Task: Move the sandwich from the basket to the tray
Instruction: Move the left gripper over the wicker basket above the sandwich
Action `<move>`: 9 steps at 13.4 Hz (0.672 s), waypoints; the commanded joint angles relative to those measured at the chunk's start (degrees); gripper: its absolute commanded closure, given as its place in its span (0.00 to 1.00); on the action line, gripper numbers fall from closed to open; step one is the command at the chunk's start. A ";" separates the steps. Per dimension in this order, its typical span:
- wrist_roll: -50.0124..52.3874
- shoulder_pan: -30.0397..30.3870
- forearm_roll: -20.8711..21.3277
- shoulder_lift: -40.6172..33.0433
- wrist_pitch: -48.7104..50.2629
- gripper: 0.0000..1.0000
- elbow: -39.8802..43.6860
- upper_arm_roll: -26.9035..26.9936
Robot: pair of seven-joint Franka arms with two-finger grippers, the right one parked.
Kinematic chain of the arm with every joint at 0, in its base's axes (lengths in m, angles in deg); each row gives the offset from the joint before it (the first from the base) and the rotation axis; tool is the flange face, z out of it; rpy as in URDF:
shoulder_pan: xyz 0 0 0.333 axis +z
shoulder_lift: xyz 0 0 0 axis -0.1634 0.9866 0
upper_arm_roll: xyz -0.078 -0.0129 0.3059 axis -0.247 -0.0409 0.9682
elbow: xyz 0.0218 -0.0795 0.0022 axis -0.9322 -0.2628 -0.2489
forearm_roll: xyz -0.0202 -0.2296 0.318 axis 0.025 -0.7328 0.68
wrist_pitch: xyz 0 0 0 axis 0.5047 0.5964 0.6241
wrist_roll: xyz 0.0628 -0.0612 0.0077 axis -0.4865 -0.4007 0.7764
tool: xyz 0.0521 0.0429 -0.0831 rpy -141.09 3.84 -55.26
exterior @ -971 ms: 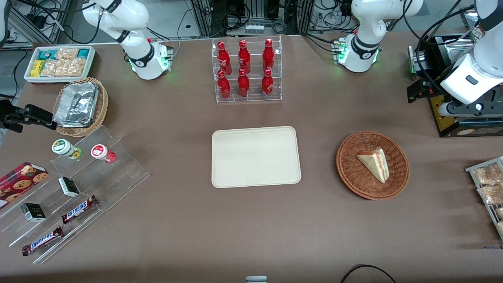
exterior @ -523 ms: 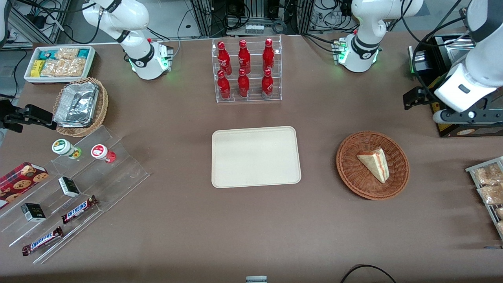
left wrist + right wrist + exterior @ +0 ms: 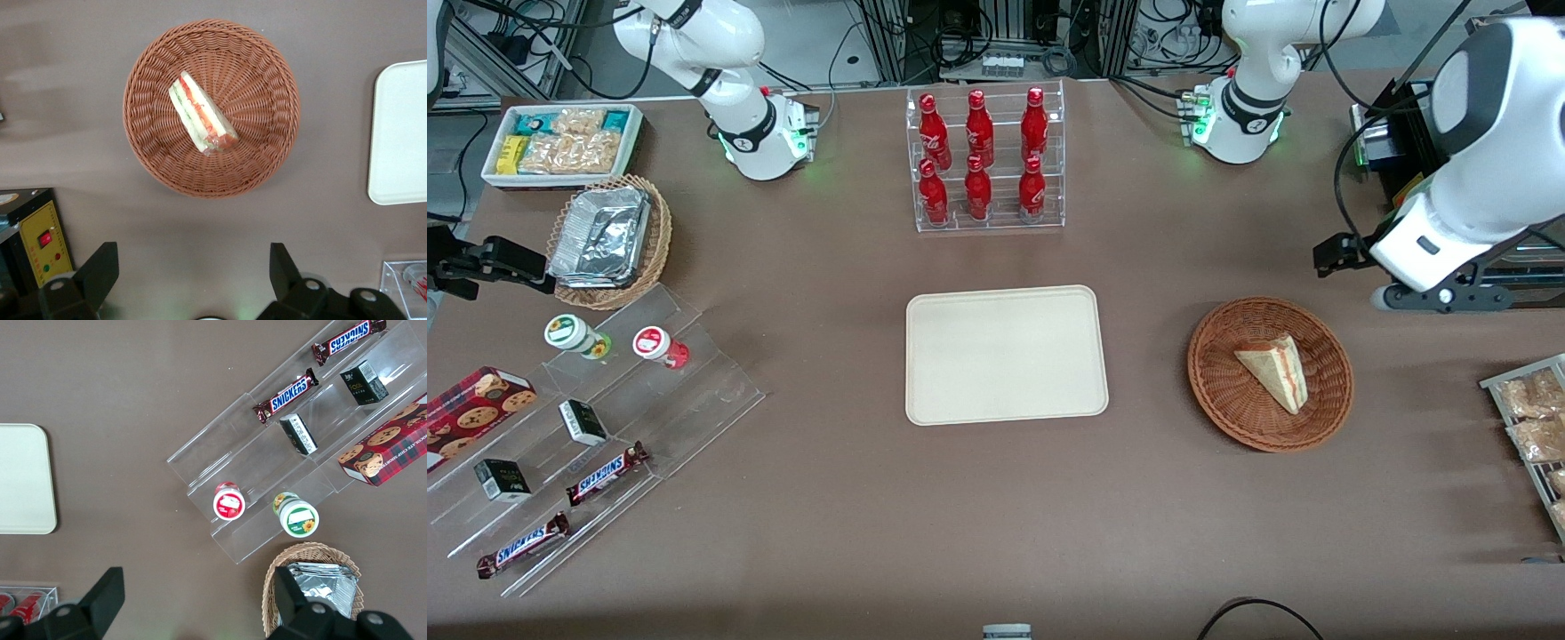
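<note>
Front view shows the sandwich [image 3: 1273, 369] lying in the basket [image 3: 1214, 378], a round reddish-brown wicker one that sits on the brown surface [image 3: 996, 516] toward the working arm's end. The wedge rests a little off the basket's middle, its pink-striped cut edge turned toward the working arm's end and its narrow tip pointing toward the front camera. The tray [image 3: 1006, 355] lies flat near the middle of the surface, well apart from the basket, with nothing on it. Farther from the camera than the tray stands a clear rack of red bottles [image 3: 983, 160]. The working arm's gripper [image 3: 1423, 298] hangs above the surface, farther from the camera than the basket and nearer the working arm's end, not touching basket or sandwich. In the left wrist view the gripper [image 3: 193, 280] looks straight down, its jaws spread wide with nothing between them, each dark finger [image 3: 99, 273] apart from the other over bare brown surface. The basket [image 3: 150, 150] shows whole in that view, with the sandwich [image 3: 200, 113] in it and its red and green filling plain to see along the cut edge. A rounded corner of the tray [image 3: 400, 133] shows beside the basket, apart from it. A black box with a yellow panel and a red switch [image 3: 40, 243] sits close by one finger.
</note>
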 commanded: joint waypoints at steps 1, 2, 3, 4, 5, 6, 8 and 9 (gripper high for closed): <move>-0.39 -0.06 1.03 0.09 -3.89 0.00 -3.58 0.04; -0.39 0.12 1.12 0.36 -5.73 0.00 -4.90 0.04; -0.39 0.29 1.12 0.45 -7.66 0.00 -6.31 0.04; -0.39 0.38 1.12 0.53 -9.60 0.00 -7.63 0.13; -0.39 0.47 1.21 0.54 -11.36 0.00 -8.86 0.22; -0.39 0.56 1.21 0.88 -12.68 0.00 -9.56 0.31; -0.30 0.73 1.21 2.20 -13.74 0.00 -9.83 0.40; -0.13 1.52 1.30 2.73 -14.27 0.00 -9.92 0.40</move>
